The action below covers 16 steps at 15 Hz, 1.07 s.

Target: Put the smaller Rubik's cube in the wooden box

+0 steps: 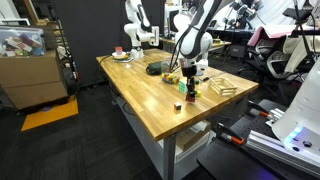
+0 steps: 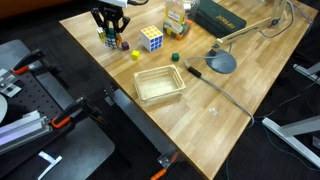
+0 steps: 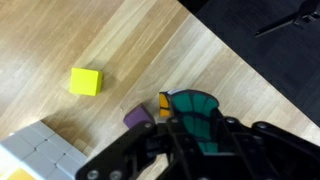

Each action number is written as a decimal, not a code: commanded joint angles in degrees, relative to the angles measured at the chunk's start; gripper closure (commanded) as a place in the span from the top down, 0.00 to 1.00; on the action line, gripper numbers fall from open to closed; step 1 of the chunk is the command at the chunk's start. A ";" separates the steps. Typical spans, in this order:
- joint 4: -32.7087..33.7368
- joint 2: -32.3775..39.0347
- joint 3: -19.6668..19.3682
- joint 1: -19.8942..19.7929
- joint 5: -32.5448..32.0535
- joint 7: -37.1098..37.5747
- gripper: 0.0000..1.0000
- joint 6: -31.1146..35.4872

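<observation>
In an exterior view the gripper (image 1: pixel 187 84) is pointing down over the wooden table (image 1: pixel 140 100). Its fingers are drawn narrow around a small coloured thing too tiny there to make out, and the wooden box (image 1: pixel 222 88) is lying apart from the gripper, toward the table's edge. In an exterior view from above, the gripper (image 2: pixel 110 34) is standing near a corner of the table with the smaller Rubik's cube (image 2: pixel 108 40) sitting between its fingers — whether the cube is resting on the wood or lifted off it cannot be told. A small dark block (image 2: pixel 124 43) is lying just beside the gripper, and the bigger Rubik's cube (image 2: pixel 151 39) is standing a little farther off on that same side. A small green block (image 2: pixel 174 57) is lying beyond that cube. The wooden box (image 2: pixel 160 85) is lying well apart from the gripper, open side up. In the wrist view the dark fingers (image 3: pixel 140 152) are holding the smaller Rubik's cube (image 3: pixel 195 110) pinched between them, and it is showing a green face with a yellow-orange edge. The small dark block (image 3: pixel 137 117), looking purple here, is lying just beside the fingertips. A yellow block (image 3: pixel 85 81) is lying farther out on that side, and the pale face of the bigger Rubik's cube (image 3: pixel 35 155) is showing farther still — cut off by the corner of the frame.
</observation>
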 commanded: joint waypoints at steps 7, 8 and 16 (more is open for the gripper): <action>-16.89 -21.66 -4.78 -3.65 5.69 8.48 0.05 6.08; -17.89 -23.23 -6.21 -3.91 4.31 10.87 0.06 6.75; -20.29 -30.59 -13.12 -10.08 -14.84 39.48 0.06 4.57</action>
